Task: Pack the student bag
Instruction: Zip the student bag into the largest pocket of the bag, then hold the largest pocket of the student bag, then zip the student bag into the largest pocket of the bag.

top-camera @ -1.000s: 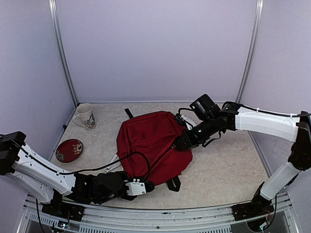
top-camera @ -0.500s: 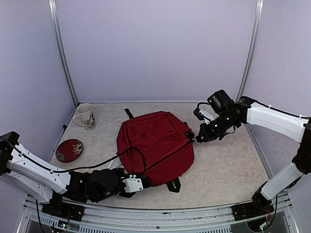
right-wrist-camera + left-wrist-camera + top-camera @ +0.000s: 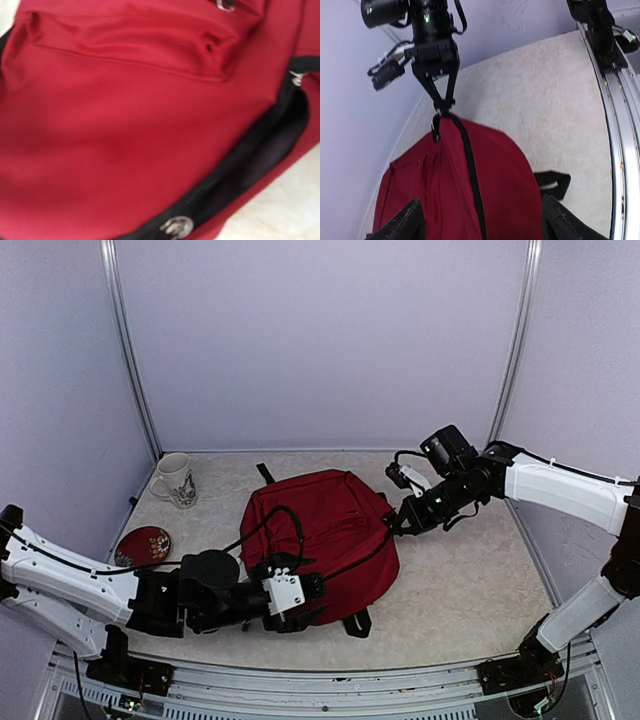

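Pale lilac walls [image 3: 320, 340] and a mottled beige table [image 3: 470, 580], with the dark-red student bag [image 3: 320, 530] lying at the centre of the frame.
Slim metal posts [image 3: 128, 350] run up the back corners, and a metal rail [image 3: 330, 680] edges the table along the bottom. The bag lies flat, its black zipper curving across it. The right gripper [image 3: 392, 527] is pinched together on the zipper line at the bag's right edge, while the left gripper [image 3: 310, 600] sits at the lower left edge with its fingers spread wide, holding nothing. At the left sit a red patterned plate [image 3: 142, 548] and, above it, a white mug [image 3: 175, 480].
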Motion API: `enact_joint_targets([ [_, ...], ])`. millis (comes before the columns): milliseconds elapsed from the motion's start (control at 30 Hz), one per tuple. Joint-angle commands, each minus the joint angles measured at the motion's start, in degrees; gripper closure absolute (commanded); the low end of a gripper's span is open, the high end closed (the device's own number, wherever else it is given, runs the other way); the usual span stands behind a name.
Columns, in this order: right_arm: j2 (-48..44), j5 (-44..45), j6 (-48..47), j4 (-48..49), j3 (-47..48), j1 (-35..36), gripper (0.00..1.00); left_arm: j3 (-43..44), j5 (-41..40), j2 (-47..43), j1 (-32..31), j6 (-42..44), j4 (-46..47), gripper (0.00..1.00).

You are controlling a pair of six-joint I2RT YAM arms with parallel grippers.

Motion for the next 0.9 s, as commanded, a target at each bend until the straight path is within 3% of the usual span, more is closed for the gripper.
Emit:
enact_joint_targets([
  [0,-0.46,-2.82,0.86,3.12,-0.49,0.63,1.00,12.00,9.99,11.79,3.99,-5.63,1.62,0.16],
  [167,-1.32,-1.33,0.57,1.81,-1.09,0.64,1.00,25.50,6.73,26.41,6.48,-6.28,-3.07,0.11],
  [333,-2.88,1.38,0.69,0.46,-1.42,0.55,1.00,34.39,-0.93,34.60,9.06,-9.25,-6.32,0.19],
  [400,-3.28,1.58,0.71,0.36,-1.52,0.55,1.00,35.17,-1.25,35.90,9.28,-9.35,-6.61,0.29],
  [433,-3.36,1.75,0.70,0.21,-1.51,0.55,1.00,35.21,-0.25,36.38,9.25,-9.49,-6.78,0.39],
  [567,-3.20,3.17,0.74,0.08,-1.35,0.21,1.00,34.13,1.93,36.53,8.34,-9.69,-7.21,0.98],
  [700,-2.41,6.63,0.33,-0.32,-0.98,-1.58,1.00,27.96,0.48,32.13,6.04,-6.48,-2.41,1.00],
  [867,0.93,21.23,-1.79,-3.02,1.32,-3.67,1.00,22.11,3.32,25.41,4.49,-6.22,-4.59,1.00],
])
